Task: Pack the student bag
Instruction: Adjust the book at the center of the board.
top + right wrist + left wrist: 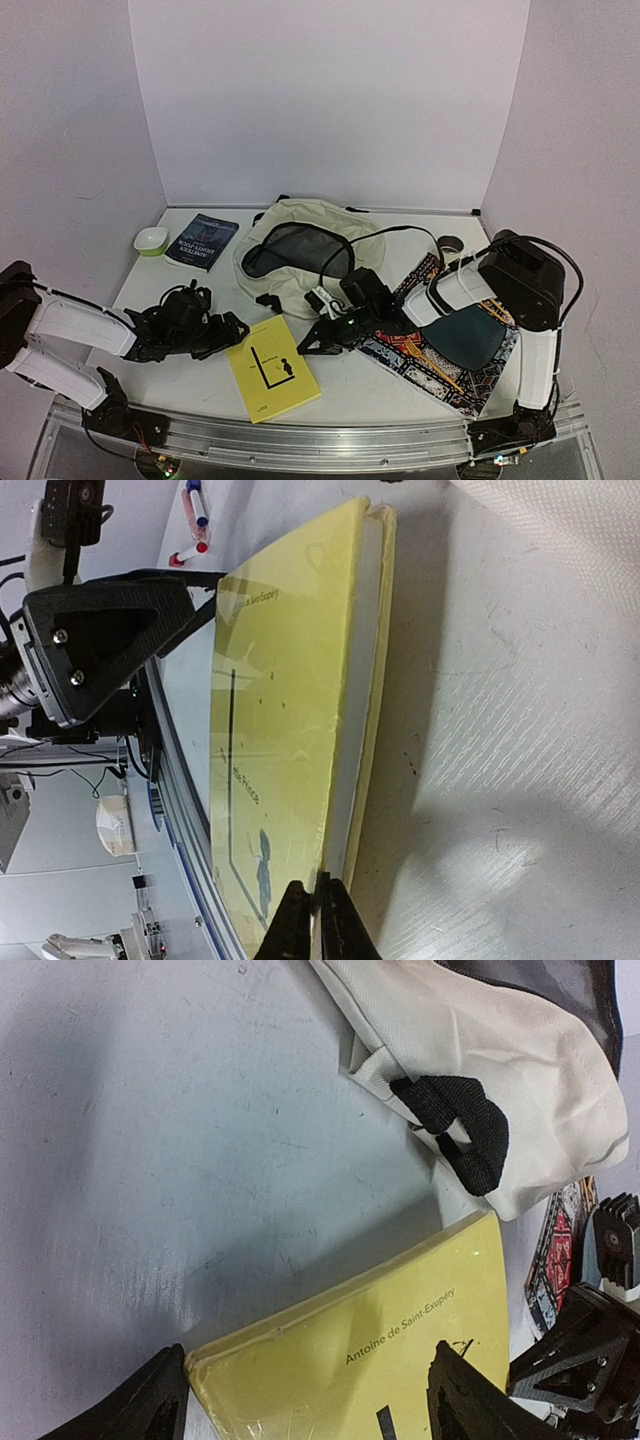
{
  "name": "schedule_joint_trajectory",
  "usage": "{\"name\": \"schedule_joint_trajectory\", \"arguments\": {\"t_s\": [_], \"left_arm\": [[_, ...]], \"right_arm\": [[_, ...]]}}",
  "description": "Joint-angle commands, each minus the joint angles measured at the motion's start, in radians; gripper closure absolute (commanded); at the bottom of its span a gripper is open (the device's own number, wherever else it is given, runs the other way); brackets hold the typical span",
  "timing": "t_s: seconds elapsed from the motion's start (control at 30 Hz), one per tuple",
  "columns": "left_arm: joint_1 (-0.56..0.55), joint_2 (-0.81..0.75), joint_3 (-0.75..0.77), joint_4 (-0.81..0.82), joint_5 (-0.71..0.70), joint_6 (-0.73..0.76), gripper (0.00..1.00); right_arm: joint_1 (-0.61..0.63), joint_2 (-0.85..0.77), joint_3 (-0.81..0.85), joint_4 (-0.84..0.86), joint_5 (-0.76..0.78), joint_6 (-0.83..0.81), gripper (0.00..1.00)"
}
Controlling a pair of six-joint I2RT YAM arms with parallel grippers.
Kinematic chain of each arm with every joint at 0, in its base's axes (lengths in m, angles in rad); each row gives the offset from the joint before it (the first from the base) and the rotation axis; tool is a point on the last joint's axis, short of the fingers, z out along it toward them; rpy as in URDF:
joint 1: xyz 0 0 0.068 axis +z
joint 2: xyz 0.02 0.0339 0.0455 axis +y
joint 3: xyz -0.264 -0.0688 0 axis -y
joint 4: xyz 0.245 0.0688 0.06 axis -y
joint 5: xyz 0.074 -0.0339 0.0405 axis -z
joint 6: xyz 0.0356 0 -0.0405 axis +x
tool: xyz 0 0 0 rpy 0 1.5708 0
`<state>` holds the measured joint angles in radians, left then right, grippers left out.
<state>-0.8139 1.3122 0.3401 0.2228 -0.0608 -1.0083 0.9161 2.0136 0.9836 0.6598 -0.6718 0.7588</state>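
Cream fabric student bag (300,250) lies beyond yellow book (272,368): mouth open, dark mesh lining, black straps. Left gripper (233,338) at book's left edge, right gripper (305,347) at right edge; bag apart from both.
Left wrist: left fingers (150,1405) wide apart, straddling book; bag beyond book, black strap loop at hem.
Right wrist: right fingers (295,925) together at book's edge, possibly nipping cover; cream weave beyond book.

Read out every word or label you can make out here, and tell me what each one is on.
"Antoine de Saint-Exupéry": on the yellow book cover, left wrist view.
"Prince": same cover, right wrist view; the letters before it are unclear.
blue book: white cover lettering, too small to read.
placemat: pattern only, no readable words.
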Motion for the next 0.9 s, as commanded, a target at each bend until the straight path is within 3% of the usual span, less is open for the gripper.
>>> {"name": "schedule_joint_trajectory", "arguments": {"t_s": [0.0, 0.17, 0.47, 0.63, 0.87], "left_arm": [[-0.040, 0.031, 0.037, 0.080, 0.123, -0.048, 0.17], [-0.040, 0.034, 0.017, 0.081, 0.112, -0.068, 0.17], [-0.040, 0.024, 0.017, 0.081, 0.117, -0.059, 0.17], [-0.040, 0.013, 0.001, 0.079, 0.112, -0.079, 0.17], [-0.040, 0.000, -0.017, 0.080, 0.114, -0.101, 0.17]], "right_arm": [[0.036, -0.046, 0.063, 0.110, -0.009, -0.015, 0.85], [0.035, -0.063, 0.059, -0.012, 0.103, -0.072, 0.80], [0.053, -0.062, 0.074, -0.001, 0.057, -0.080, 0.74], [0.052, -0.097, 0.051, -0.063, 0.176, -0.092, 0.54], [0.052, -0.103, 0.040, -0.192, 0.250, -0.122, 0.41]]}}
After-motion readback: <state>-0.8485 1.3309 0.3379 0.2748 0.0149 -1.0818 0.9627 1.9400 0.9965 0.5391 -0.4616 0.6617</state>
